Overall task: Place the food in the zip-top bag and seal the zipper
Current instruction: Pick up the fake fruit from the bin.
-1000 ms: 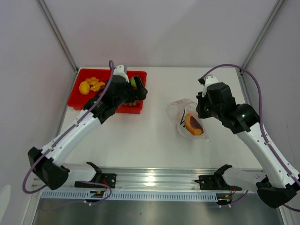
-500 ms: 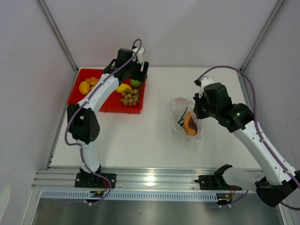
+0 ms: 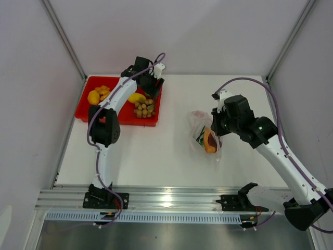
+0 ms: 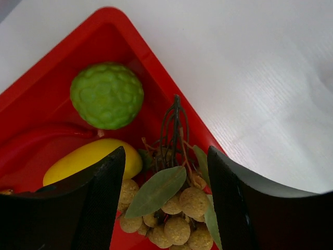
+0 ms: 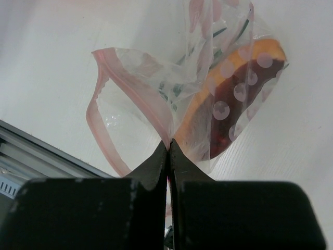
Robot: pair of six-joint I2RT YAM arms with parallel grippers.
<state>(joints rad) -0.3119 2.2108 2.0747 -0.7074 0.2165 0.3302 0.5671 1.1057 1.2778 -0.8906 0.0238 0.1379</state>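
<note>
The red tray (image 3: 83, 112) holds the food: a yellow lemon (image 3: 93, 97), orange pieces (image 3: 104, 91), a yellow mango (image 3: 136, 97) and a brown nut cluster (image 3: 144, 108). My left gripper (image 3: 149, 86) hangs open over the tray's far right corner. In the left wrist view its gripper (image 4: 166, 208) straddles the nut cluster (image 4: 177, 221) from above, with the bumpy green fruit (image 4: 106, 95) and the mango (image 4: 88, 161) beyond. My right gripper (image 3: 213, 125) is shut on the pink zipper (image 5: 130, 83) of the zip-top bag (image 3: 202, 130). The bag holds an orange piece (image 5: 234, 104) and a green-leaved item.
The tray sits at the table's far left, against the left wall frame. The bag lies right of centre on the white table (image 3: 171, 151). A metal rail (image 3: 166, 200) runs along the near edge.
My left arm has reached farther back, and its gripper has moved from above the tray's right side to its far right corner. My right gripper has shifted slightly left with the bag's mouth.
</note>
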